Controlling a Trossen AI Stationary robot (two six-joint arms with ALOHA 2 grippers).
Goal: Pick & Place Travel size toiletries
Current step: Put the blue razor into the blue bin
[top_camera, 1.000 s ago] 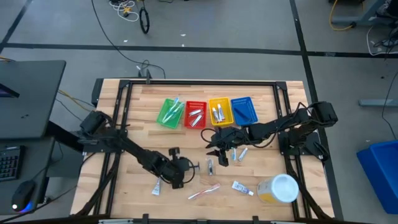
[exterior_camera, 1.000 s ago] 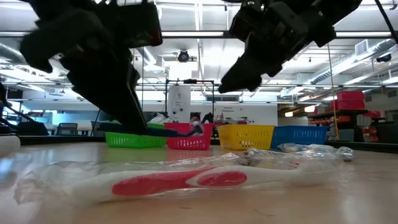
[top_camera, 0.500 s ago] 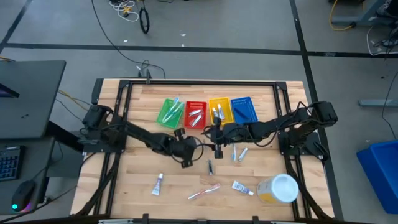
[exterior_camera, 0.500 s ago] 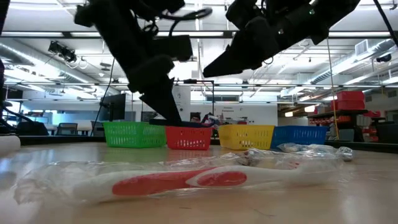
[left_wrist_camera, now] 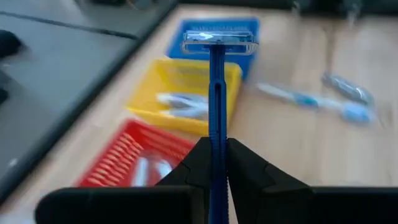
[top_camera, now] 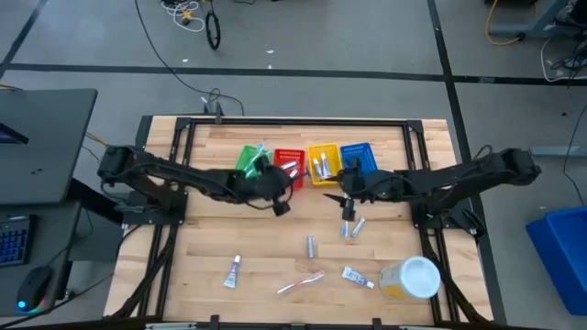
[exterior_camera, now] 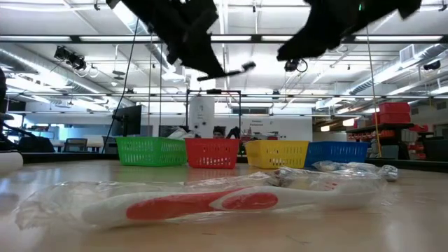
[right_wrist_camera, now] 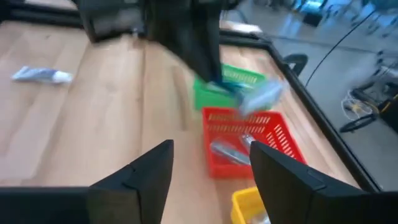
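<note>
We have carried the razor (left_wrist_camera: 217,93) up off the surface (top_camera: 202,275); our left pincer (left_wrist_camera: 214,163), clamped on its handle, now hovers by the red basket (top_camera: 290,168), the blue basket (top_camera: 359,161) ahead. Our right pincer (right_wrist_camera: 209,163) has opened partway, empty, nearby.

Blue razor (left_wrist_camera: 214,112); baskets green (top_camera: 249,166), red (top_camera: 295,168), yellow (top_camera: 324,163), blue (top_camera: 359,161); pale wood-plank desk (top_camera: 193,266); red-white toothbrush (exterior_camera: 203,203); yellow jar (top_camera: 410,279), white lid.
</note>
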